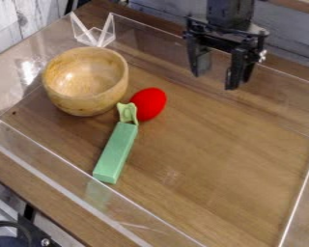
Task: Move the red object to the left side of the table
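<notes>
Camera view: gripper [220, 73] hangs with jaws spread, nothing between them, well apart from the bowl [85, 80] toward the far right. Red object [148, 103] sits on the table [235, 164] just beside the bowl's right rim, touching the upper end of the green block [117, 150].

Judgement: small, light, probably matte felt or fabric; egg-shaped, so may roll or slip. Pinch across the widest middle, from above.
</notes>
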Robot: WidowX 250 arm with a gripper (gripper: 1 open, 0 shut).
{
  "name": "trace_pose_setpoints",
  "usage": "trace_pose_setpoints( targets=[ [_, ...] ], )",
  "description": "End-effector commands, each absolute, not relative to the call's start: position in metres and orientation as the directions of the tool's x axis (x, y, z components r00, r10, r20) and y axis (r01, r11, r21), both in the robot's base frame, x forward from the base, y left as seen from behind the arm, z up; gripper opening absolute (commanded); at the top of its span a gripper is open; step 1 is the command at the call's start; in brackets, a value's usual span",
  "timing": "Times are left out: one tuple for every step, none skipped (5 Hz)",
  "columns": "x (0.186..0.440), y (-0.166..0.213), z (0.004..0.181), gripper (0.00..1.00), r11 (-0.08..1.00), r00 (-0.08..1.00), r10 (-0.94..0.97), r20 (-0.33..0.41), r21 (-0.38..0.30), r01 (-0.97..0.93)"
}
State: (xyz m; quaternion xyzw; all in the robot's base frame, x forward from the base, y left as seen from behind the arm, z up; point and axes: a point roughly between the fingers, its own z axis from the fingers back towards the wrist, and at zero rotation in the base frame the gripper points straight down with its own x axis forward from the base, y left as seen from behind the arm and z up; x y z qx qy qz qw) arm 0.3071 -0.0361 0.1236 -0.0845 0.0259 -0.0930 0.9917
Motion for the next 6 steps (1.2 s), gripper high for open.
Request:
trace_pose_setpoints(
  targets=[
    [0.31,-0.032,0.142,1.0,0.967,0.982,-0.186,0.025,-0.175,0.187],
    [0.305,-0.033,0.143,1.0,0.961,0.978,-0.205,0.021,-0.183,0.206],
    [0.303,-0.035,0.145,1.0,0.955,0.973,-0.231,0.025,-0.185,0.232],
    [0.299,-0.038,0.15,1.0,0.951,0.969,-0.244,0.03,-0.188,0.245],
    [0.297,-0.041,0.149,1.0,0.95,0.97,-0.241,0.026,-0.199,0.241],
    [0.296,-0.044,0.147,1.0,0.949,0.971,-0.24,0.021,-0.206,0.239]
  ],
)
